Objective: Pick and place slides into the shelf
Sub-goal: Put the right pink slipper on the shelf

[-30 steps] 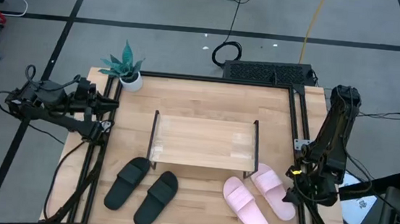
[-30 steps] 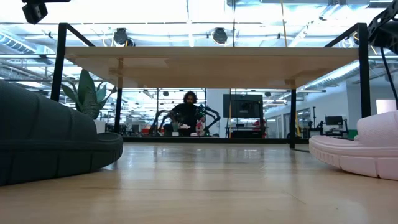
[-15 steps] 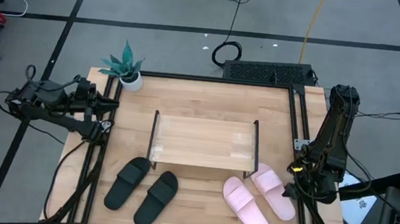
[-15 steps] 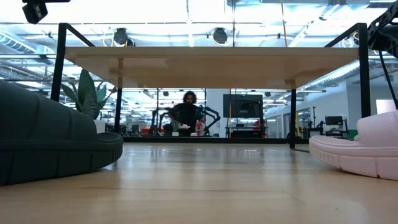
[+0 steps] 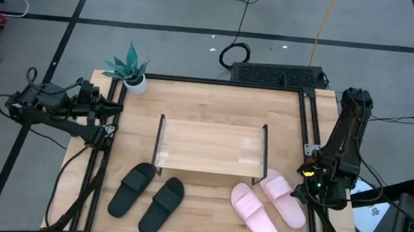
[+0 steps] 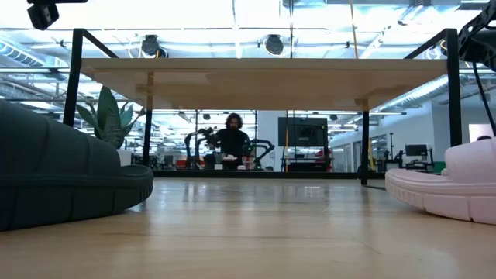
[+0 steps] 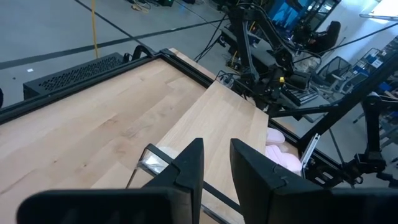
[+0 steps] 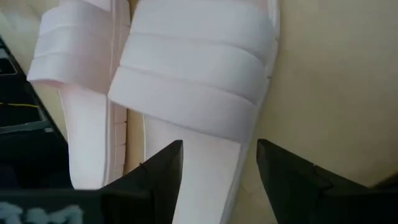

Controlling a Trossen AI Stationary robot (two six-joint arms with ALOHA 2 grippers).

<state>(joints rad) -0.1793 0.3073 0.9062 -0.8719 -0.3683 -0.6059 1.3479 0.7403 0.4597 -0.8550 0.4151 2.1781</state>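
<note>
No sandal is shelved yet: the shelf (image 5: 212, 148) stands bare, black pair (image 5: 147, 196) at 7 o'clock, pink pair (image 5: 269, 202) at 5 o'clock, right gripper (image 5: 306, 197) released above them, left gripper (image 5: 111, 108) narrowly parted, empty, at 9 o'clock.

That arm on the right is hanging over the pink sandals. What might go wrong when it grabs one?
The pink slides lie close together, so the open right hand above them may catch both or nudge the other one. The gap under the shelf looks low, so a tilted slide might hit its board. The left hand waits at the table's left edge.
</note>
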